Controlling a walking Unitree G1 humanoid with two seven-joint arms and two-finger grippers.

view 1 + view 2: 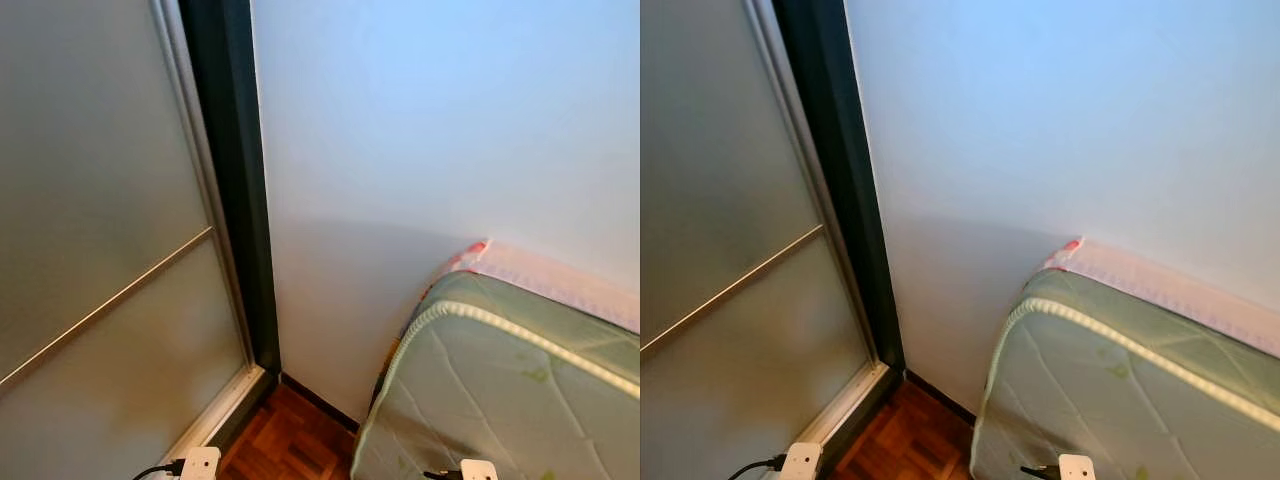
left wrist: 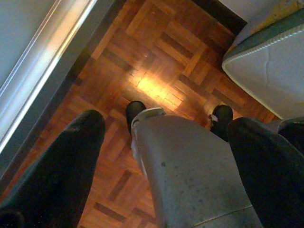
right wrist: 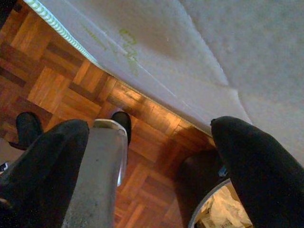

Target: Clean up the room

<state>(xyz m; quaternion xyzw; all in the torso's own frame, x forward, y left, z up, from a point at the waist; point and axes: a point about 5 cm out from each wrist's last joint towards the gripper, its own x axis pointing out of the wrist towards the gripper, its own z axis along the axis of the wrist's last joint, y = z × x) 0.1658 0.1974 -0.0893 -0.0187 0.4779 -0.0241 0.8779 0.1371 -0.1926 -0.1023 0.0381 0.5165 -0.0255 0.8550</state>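
A wooden parquet floor (image 2: 156, 61) runs between a sliding door track (image 2: 42, 80) and a pale green quilted mattress (image 1: 500, 400). The mattress sits on the floor, against the white wall (image 1: 420, 130), its piped edge running along the wood.

We are finding no text, label, brand, number or sign that can be read. The mattress (image 1: 500, 400) is showing only a faint green pattern on its quilted cover, with no lettering we can make out. In the right wrist view, a piece of packaging (image 3: 223, 213) at the frame's edge is carrying dark marks that may be print, but they are appearing too small and blurred for us to read.
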